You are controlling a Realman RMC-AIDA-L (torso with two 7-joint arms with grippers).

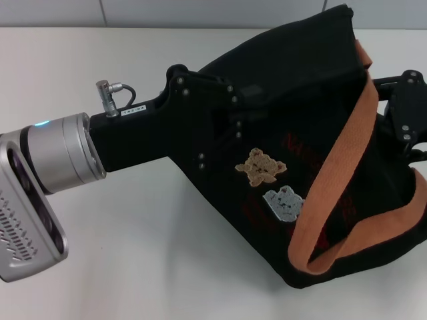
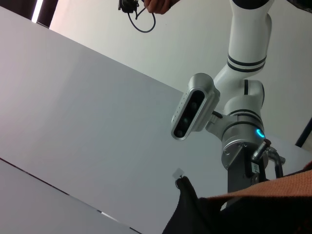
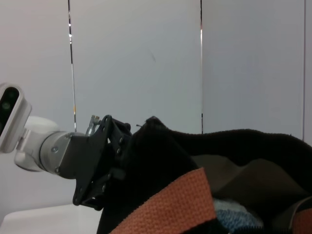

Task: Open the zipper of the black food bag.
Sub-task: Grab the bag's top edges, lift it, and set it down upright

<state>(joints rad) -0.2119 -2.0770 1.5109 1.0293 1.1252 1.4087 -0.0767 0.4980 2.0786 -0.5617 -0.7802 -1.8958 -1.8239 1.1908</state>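
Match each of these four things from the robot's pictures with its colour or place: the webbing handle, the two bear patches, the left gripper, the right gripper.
Things:
1. webbing handle of the black fabric food bag
2. tan bear patch
3. left gripper
4. right gripper

Descriptions:
A. at the bag's far right edge
B. orange-brown
C. against the bag's left end
D. above a grey patch on the bag's side

Pairs: 1-B, 2-D, 3-C, 4-A

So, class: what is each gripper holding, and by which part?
Left gripper grips the black food bag at its left end; right gripper sits at its right end. The right one is still closing, so it has no hold yet.
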